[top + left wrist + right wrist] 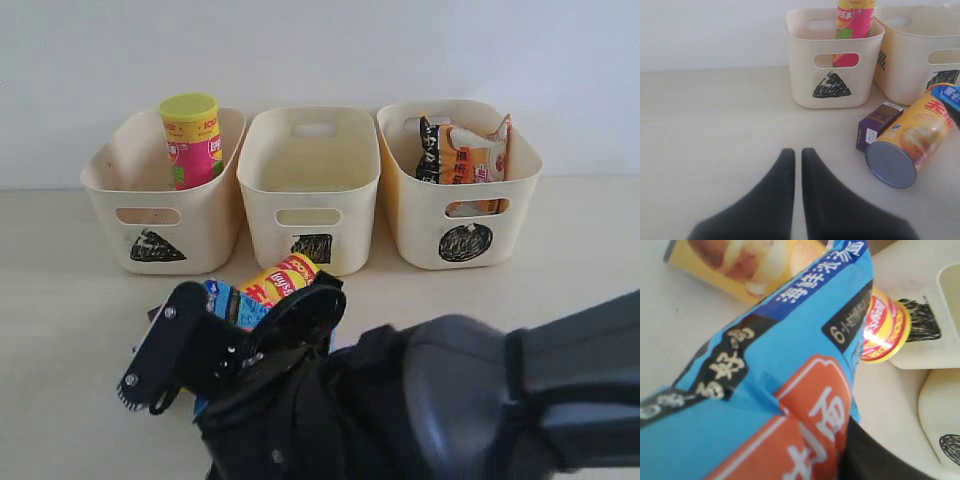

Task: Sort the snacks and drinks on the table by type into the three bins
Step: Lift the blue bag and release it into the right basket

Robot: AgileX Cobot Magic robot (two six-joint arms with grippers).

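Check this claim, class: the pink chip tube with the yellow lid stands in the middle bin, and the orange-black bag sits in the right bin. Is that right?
No. The pink chip tube stands in the left bin, not the middle bin, as the exterior view shows. The orange-black bag does sit in the right bin.

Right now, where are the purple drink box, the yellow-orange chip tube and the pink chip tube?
purple drink box [879,121], left wrist view, on its dark upper face.
yellow-orange chip tube [922,131], left wrist view, on its printed side.
pink chip tube [192,148], exterior view, on its pink body.
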